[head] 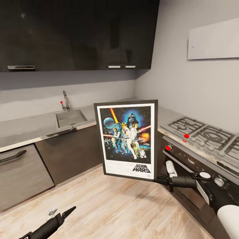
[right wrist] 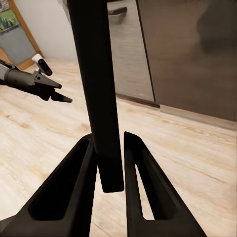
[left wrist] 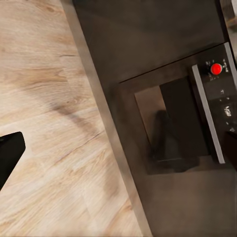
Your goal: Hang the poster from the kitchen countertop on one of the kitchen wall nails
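— What is sitting on your left side right now?

— My left hand [head: 68, 211] is hanging low over the wooden floor [head: 109, 205], well apart from everything else. In the right wrist view I am seeing it out over the boards [right wrist: 59, 95]; how wide it is standing I cannot tell. Past it, the grey counter [head: 26, 129] is running along the wall, with the sink [head: 70, 118] and its tap [head: 65, 100] set into it, dark cabinets [head: 69, 33] above.

— And the poster?

— I am holding the poster [head: 127, 139] off the counter, in the air in front of the corner of the kitchen, upright and facing me. My right hand [head: 158, 180] is gripping it at the lower right corner of the black frame. In the right wrist view my two fingers [right wrist: 74, 192] are pinching the dark frame edge [right wrist: 98, 89] between them, touching it on both sides.

— What is lying further right?

— The gas hob [head: 202, 132] is sitting on the counter just beside the poster's right edge, with the oven front [head: 199, 166] and its red knob [head: 168, 147] below. On the pale wall above, a light rectangular panel [head: 214, 39] is hanging.
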You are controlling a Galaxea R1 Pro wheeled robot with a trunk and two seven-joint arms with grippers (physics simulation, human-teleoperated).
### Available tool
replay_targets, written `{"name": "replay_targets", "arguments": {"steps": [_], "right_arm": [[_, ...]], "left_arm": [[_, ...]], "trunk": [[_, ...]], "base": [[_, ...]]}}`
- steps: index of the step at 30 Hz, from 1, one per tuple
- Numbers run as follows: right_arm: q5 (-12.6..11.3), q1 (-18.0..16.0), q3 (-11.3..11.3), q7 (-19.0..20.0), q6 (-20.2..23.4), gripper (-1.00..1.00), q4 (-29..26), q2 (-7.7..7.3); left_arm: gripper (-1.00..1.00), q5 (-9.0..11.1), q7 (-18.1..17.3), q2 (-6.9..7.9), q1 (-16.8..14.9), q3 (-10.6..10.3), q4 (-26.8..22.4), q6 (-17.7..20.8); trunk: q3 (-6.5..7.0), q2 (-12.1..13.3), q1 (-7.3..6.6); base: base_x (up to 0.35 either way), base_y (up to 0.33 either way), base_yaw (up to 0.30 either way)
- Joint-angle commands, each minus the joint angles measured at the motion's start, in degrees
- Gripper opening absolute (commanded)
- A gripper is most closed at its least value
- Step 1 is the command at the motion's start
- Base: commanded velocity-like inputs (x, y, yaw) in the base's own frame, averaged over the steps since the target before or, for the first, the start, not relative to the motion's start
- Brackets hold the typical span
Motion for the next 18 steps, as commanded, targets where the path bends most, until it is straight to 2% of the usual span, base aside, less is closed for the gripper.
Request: {"name": "replay_targets", "arguments": {"steps": [1,6,13,18], "right_arm": [[-0.47,-0.06,0.31,0.09,0.08,-1.00,0.08,-0.09],[-0.40,-0.06,0.32,0.04,0.01,-1.00,0.18,-0.09],[-0.46,-0.06,0.36,-4.65,0.00,-1.00,0.20,-0.02],[-0.66,-0.06,0.24,-5.58,0.05,-1.00,0.15,0.00]], "left_arm": [[1.00,0.56,-0.13,0.05,-0.05,-0.49,-0.06,0.17],[1.00,0.56,-0.18,0.07,-0.03,-0.49,-0.06,0.16],[1.00,0.57,-0.16,0.02,-0.04,-0.49,-0.08,0.20],[1.00,0.57,-0.20,-0.01,-0.03,-0.49,-0.10,0.21]], "trunk": [[0.11,0.36,-0.22],[1.01,2.37,-1.32],[2.27,5.18,-2.85],[3.16,7.18,-3.95]], "base": [[0.000,0.000,0.000],[0.000,0.000,0.000],[0.000,0.000,0.000],[0.000,0.000,0.000]]}}
